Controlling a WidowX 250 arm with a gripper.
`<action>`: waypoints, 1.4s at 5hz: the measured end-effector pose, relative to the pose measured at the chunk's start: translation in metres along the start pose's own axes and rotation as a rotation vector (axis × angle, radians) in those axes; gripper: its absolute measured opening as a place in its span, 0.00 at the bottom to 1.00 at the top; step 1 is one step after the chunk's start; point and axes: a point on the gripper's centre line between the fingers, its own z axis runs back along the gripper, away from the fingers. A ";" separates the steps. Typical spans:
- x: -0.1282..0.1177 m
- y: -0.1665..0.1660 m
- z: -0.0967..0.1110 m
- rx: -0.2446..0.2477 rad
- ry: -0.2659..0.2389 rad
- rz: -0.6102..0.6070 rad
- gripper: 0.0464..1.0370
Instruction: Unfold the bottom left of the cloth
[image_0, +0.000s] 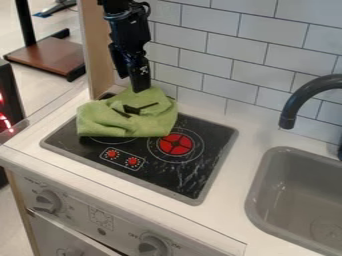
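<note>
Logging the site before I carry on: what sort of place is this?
It looks like a toy kitchen set up indoors: a counter with a stovetop with printed-looking burners, a grey sink beneath a dark faucet, and tiled backing.

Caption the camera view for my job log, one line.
Gripper at the back of the rumpled green cloth on the stove, sink at right.

- Here's the black stovetop (194, 175), red burner (176, 144) glowing bright!
- Over right, a grey sink (259, 187), dark faucet (291, 107) arching behind!
- Pale wall tiles (230, 46) at the back!
- Down front, two knobs (47, 201)!
- Upper left, a brown platform (48, 56)!
</note>
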 end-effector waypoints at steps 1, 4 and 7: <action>-0.005 -0.003 -0.015 -0.031 0.028 0.007 0.96; -0.002 0.010 -0.050 -0.054 0.122 0.011 0.96; -0.008 0.009 -0.072 -0.069 0.165 0.011 0.61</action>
